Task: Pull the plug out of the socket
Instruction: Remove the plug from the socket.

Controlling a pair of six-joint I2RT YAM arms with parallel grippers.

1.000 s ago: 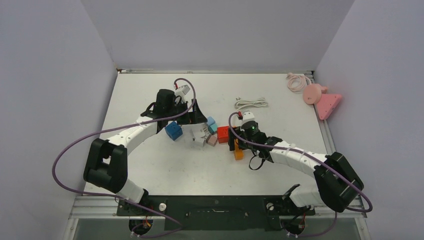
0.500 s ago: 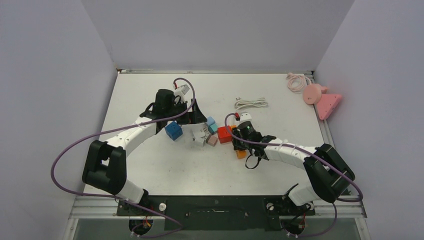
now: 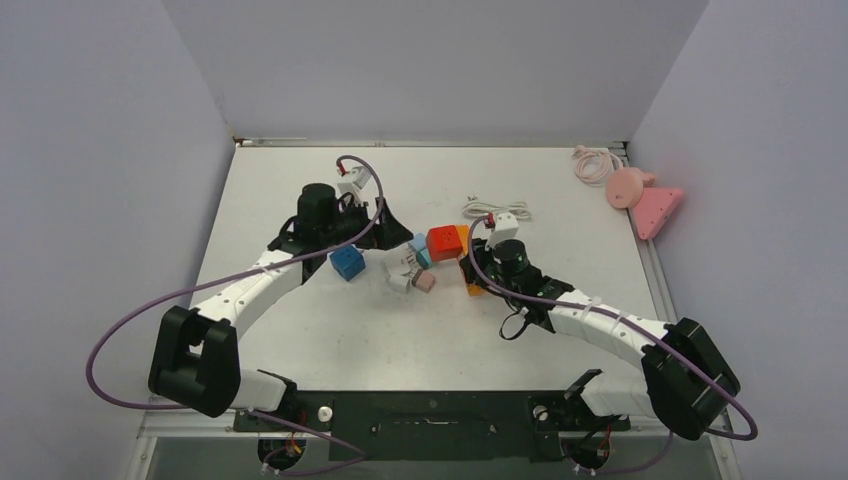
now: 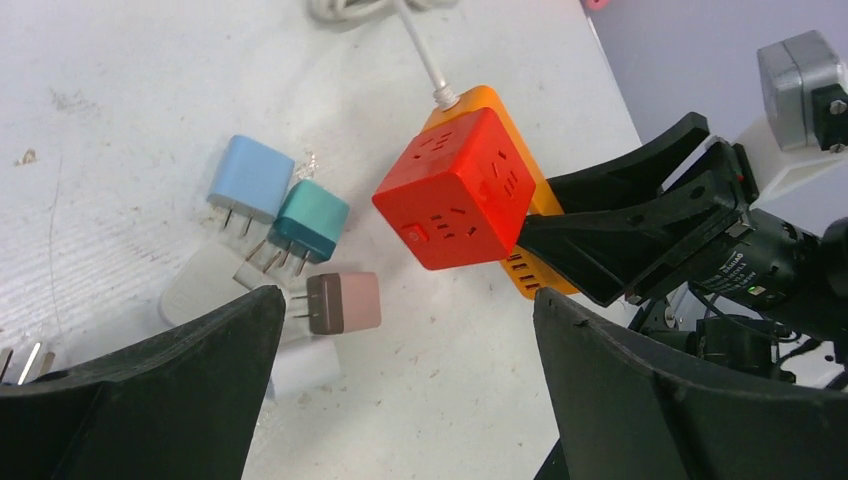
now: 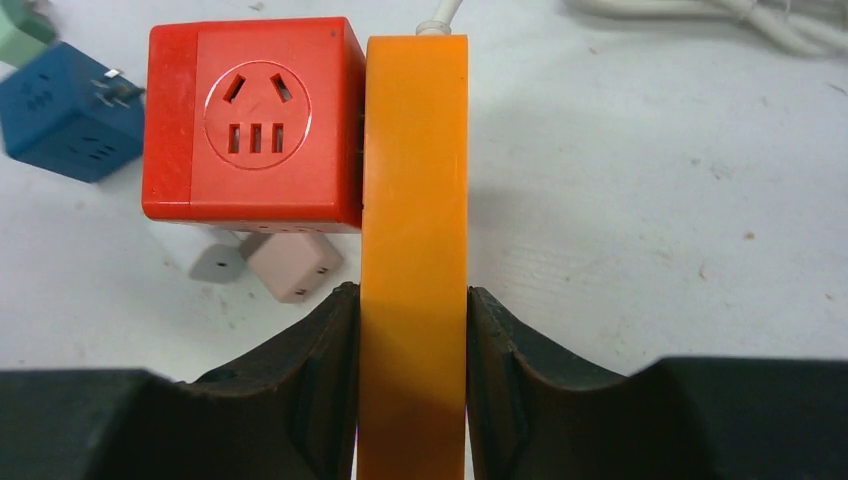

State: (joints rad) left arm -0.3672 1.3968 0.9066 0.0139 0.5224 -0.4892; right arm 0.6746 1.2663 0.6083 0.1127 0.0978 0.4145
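Observation:
A red cube plug sits pressed against the left side of a flat orange socket strip with a white cord. My right gripper is shut on the orange strip, one finger on each flat face. From above, the red plug and orange strip sit mid-table at the right gripper. My left gripper stands open a little left of the red plug, with nothing between its fingers. Its fingers stay apart from the plug.
Loose plugs lie between the arms: light blue, teal, pink, plus a blue cube. A coiled white cable lies behind the strip. A pink object rests at the back right edge.
My right gripper has shut on the orange strip and carried it with the red plug toward the back. The left arm rose slightly, still open.

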